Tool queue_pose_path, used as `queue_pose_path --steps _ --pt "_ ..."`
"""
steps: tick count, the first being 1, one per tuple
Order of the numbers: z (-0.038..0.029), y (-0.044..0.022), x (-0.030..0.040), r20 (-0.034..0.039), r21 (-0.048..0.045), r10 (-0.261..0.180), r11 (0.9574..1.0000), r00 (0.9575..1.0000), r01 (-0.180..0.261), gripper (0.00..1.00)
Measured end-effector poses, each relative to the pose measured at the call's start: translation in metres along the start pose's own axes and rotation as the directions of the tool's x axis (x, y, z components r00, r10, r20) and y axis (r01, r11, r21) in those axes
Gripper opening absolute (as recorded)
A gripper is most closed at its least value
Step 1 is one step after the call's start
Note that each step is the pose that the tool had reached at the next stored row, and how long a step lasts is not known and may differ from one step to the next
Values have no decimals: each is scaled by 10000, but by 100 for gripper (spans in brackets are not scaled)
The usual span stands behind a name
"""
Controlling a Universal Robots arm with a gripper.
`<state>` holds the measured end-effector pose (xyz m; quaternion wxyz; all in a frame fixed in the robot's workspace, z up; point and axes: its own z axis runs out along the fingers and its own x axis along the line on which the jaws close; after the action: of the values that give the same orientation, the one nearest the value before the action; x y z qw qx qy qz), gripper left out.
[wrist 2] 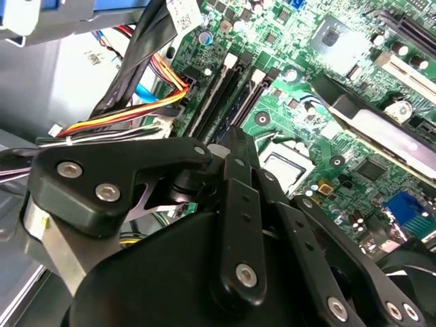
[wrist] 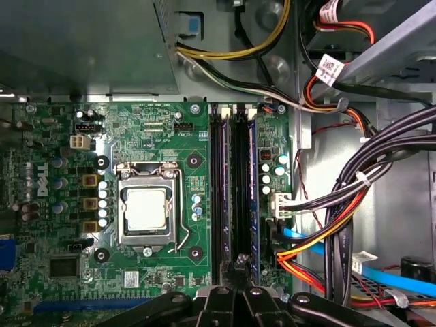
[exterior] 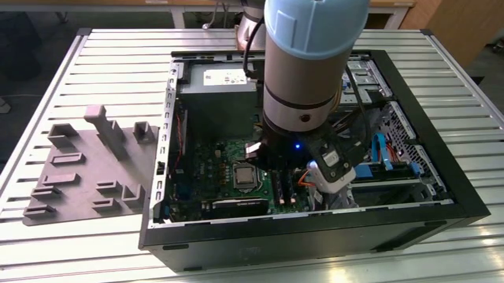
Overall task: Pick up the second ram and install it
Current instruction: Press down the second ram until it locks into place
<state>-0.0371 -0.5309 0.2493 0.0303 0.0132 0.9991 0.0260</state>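
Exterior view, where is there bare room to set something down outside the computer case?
The slatted table is bare behind the grey tray, and along the case's far side. Inside the case it is crowded: arm, motherboard, cables.

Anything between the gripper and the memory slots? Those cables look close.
Nothing visible stands in the way. In the first wrist view the gripper hangs right over the long black slots. The cable bundle runs beside the slots, past the board's edge, and does not cross them.
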Motion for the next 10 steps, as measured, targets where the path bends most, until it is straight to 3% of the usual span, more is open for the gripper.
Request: queue_pose_path --steps 10 --pt "10 148 4 1 0 0 10000 10000 0 11"
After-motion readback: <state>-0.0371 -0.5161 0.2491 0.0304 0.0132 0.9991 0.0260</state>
